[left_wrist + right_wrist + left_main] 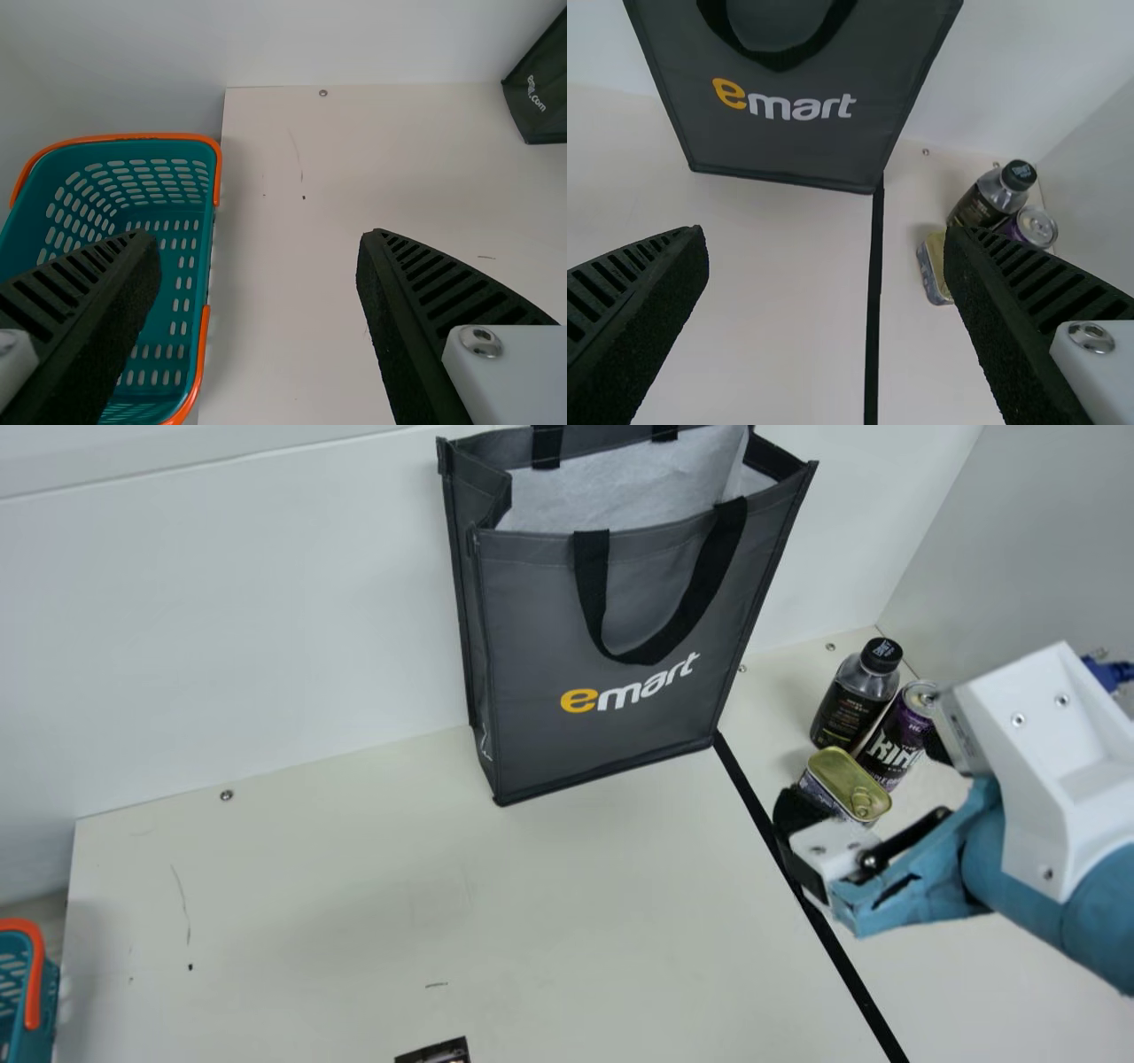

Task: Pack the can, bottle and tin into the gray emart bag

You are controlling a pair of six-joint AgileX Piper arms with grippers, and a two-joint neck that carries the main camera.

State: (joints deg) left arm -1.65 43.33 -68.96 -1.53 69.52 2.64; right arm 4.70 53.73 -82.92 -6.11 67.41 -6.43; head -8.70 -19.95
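In the main view, you have the bag (532, 629) upright at the back of the surface (354, 886), a boxy shape of gray fabric with stiff piped edges, black webbing handles and a pale, creased lining at its open mouth. Past the black stripe (828, 939) on the bag's right, your three goods make a close group: the clear bottle (850, 704) with dark label and round black cap, the purple-and-black metal can (897, 735) just beside it, and the low tin (846, 779) in front, a rounded rectangle with a smooth gold lid and a ring pull. All three are outside the bag. Your right end effector (864, 778) hangs near the tin, its ribbed black fingers spread wide; one partly covers the tin in the right wrist view. Your left end effector (259, 239) also has its fingers well apart, grooved pads (452, 288) showing, with one overlapping the teal basket (190, 301) in its wrist view. That basket is slotted, with rounded corners and smooth orange handles.
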